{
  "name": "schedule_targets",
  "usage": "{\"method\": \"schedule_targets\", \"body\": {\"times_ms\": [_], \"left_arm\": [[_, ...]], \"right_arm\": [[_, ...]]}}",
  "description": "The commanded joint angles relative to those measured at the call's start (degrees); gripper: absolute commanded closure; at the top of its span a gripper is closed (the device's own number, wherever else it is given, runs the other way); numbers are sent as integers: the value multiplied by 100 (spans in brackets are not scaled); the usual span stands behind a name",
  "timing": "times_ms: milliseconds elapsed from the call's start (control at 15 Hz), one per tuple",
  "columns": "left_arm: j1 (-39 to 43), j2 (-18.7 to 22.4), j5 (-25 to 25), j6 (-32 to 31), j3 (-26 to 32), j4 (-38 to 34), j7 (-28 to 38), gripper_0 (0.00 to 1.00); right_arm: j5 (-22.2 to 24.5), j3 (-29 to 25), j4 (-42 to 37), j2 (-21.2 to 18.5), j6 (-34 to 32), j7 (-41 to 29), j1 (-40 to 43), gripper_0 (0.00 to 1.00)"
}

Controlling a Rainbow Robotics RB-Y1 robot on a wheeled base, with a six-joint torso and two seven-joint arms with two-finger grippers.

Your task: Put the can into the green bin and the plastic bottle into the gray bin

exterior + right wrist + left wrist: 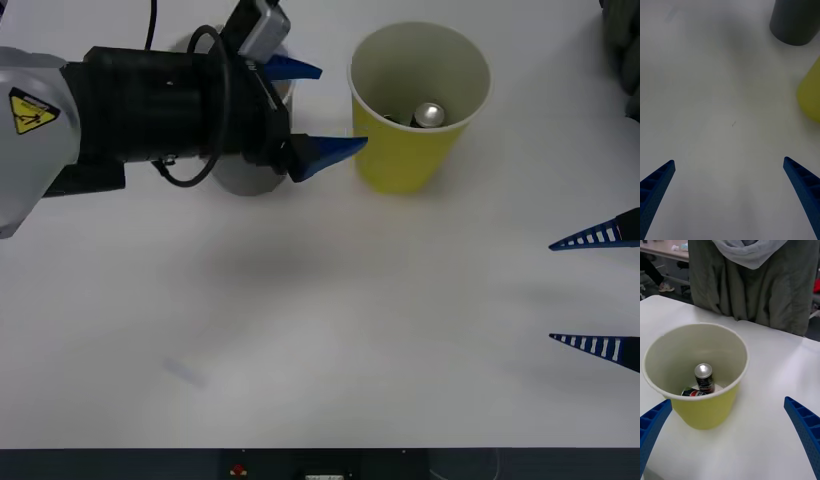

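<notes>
- Left gripper (328, 110) – fingers spread, holding nothing – hovers at 9 o'clock of the green bin (410, 160).
- The can (429, 115) stands upright inside that bin.
- Right gripper (592, 290), open and empty, waits at 4 o'clock.

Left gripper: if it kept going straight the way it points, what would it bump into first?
Probably the green bin. The open left gripper points right at its side, close by, though the exact height is hard to judge.

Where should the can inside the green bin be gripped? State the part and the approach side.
Grip the can by its upper sides, coming straight down from above. It stands upright deep in the green bin, whose walls likely block any sideways approach. The open left gripper hovers nearest, beside the bin.
</notes>
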Motion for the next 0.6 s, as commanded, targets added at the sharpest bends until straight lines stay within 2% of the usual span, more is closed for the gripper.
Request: {"method": "schedule_targets", "body": {"times_ms": [67,333,600], "left_arm": [[897,452,680,-76,493,-680,-539,0],[1820,434,1348,-1649,1802,-1155,-1418,0],[2479,434,1726,-2554,2540,-1190,-2385,0]], "right_arm": [[0,0,0,0,0,0,0,0],[0,0,0,0,0,0,0,0],[0,0,0,0,0,0,0,0]]}}
